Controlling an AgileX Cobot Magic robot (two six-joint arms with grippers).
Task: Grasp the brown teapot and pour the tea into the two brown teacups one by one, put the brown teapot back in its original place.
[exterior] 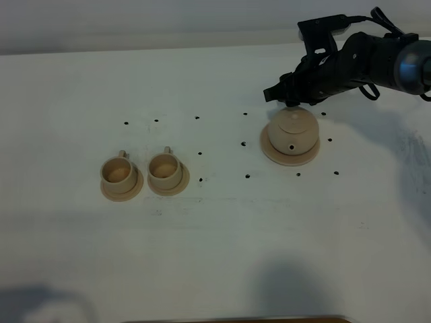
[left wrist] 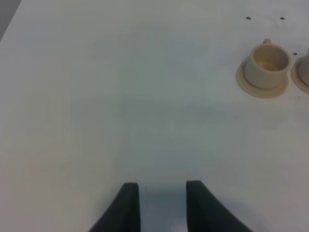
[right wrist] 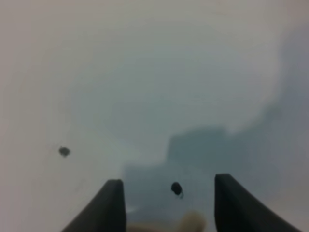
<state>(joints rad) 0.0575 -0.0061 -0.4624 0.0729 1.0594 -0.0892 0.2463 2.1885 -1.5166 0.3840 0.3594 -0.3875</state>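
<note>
Teapot (exterior: 291, 130) – upright, lid on, seated on the big saucer (exterior: 289, 161), toward 2 o'clock on the table (exterior: 215, 249) in the high view. Spout hole faces 6 o'clock.

Right gripper (exterior: 291, 101) sits just at the pot's 12 o'clock, close over the lid end. You will see from its wrist camera that the pincer (right wrist: 169, 203) stands wide, with bare table and one black dot (right wrist: 176, 188) in the gap. A tan blur (right wrist: 193, 223) shows at the frame edge between the fingers, too soft to name. I cannot tell whether anything touches the pot.

Out at the pot's 9 o'clock, well apart, are the two cups – left cup (exterior: 118, 171) and right cup (exterior: 164, 167). Each is upright on its own small saucer (exterior: 122, 194), side by side, handles at 12 o'clock.

Left gripper (left wrist: 161, 205): narrow, drawn in, nothing between the fingers, over bare table. One cup (left wrist: 267, 65) lies ahead of it, far off to one side.
</note>
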